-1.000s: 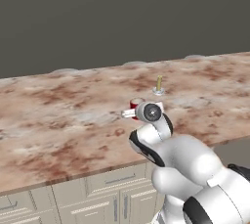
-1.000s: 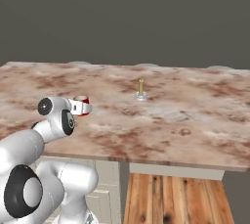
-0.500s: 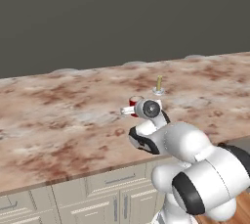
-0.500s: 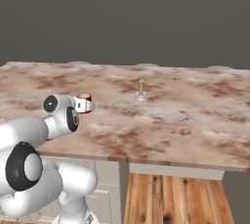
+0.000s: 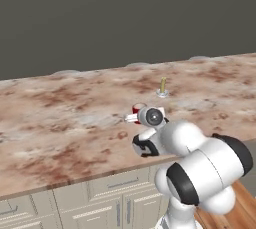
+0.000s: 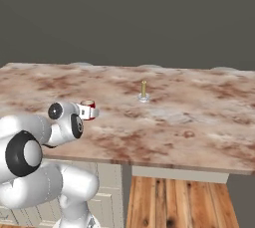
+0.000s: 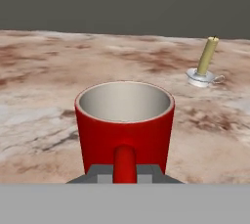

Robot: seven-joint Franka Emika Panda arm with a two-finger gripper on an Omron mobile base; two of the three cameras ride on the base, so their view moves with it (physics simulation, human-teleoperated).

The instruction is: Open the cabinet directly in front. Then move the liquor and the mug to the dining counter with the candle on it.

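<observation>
My gripper [image 5: 132,117] [image 6: 90,113] [image 7: 124,171] is shut on the handle of the mug [image 5: 136,108] [image 6: 88,104] [image 7: 124,120], a red cup that is upright and empty, with a grey inside. It is held over the dining counter [image 5: 60,118] [image 6: 199,117] [image 7: 39,96], a marbled reddish-brown and cream top. Whether its base touches the stone is hidden. The candle [image 5: 162,85] [image 6: 144,89] [image 7: 208,56] stands upright in its small holder, farther back and to the right of the mug. The liquor and the cabinet are out of view.
Cream cabinet fronts [image 5: 100,198] run under the counter's near edge. A wooden floor [image 6: 174,202] shows at the counter's right end. A dark wall rises behind the counter.
The mug and the hand have hardly moved. The arm's elbow and lower links have swung upwards in both base views.
</observation>
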